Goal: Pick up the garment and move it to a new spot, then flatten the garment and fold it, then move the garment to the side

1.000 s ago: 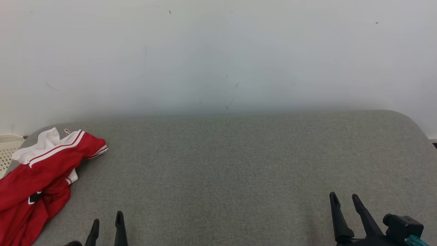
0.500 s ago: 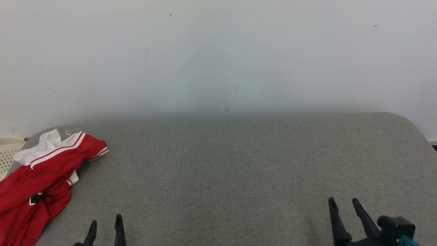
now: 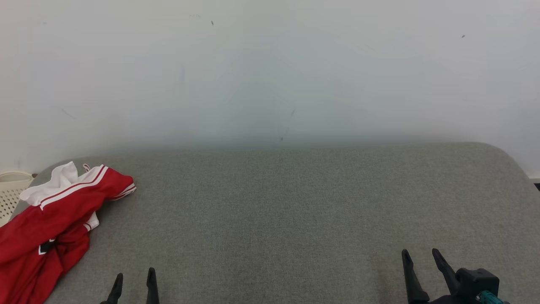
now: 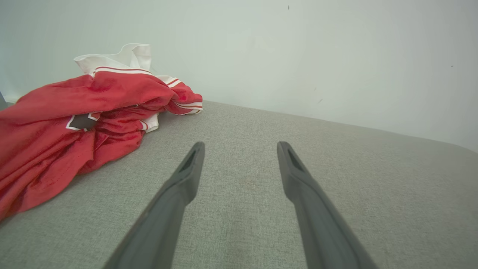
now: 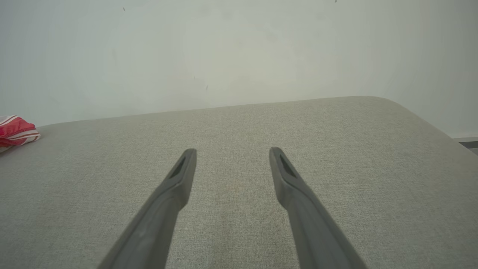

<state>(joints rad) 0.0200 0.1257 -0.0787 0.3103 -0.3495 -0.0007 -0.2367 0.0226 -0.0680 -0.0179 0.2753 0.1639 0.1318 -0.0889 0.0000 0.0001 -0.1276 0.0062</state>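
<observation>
At the far left, a cream perforated basket (image 3: 9, 191) sits just beyond the corner of the bench (image 3: 295, 219). Next to it, the garment (image 3: 50, 223) lies in a crumpled heap on the bench's left end, spilling past the left edge of the head view. It is red with white striped trim and a dark patch edged in white.

It looks like a light, limp sports knit. It is soft, not fragile, and probably a little slick, so I expect it to sag and bunch when lifted rather than hold any shape. A pinch on a single raised fold could slip or take only one layer. The better holds seem to be the thicker white band at the far end or the striped cuff. Its long axis runs diagonally from the near left toward the far right. The white band caps the far end, and the cuff points right toward the bench's open middle.

The left tool (image 3: 135, 279) is at the near edge, just right of the heap and not touching it. Its fingers are spread wide with nothing between them. The wide grey middle of the bench offers room for laying the cloth out. At the near right, well apart from the garment, the right tool (image 3: 420, 258) is likewise spread and empty, with its fingers pointing at the wall (image 3: 270, 76).
</observation>
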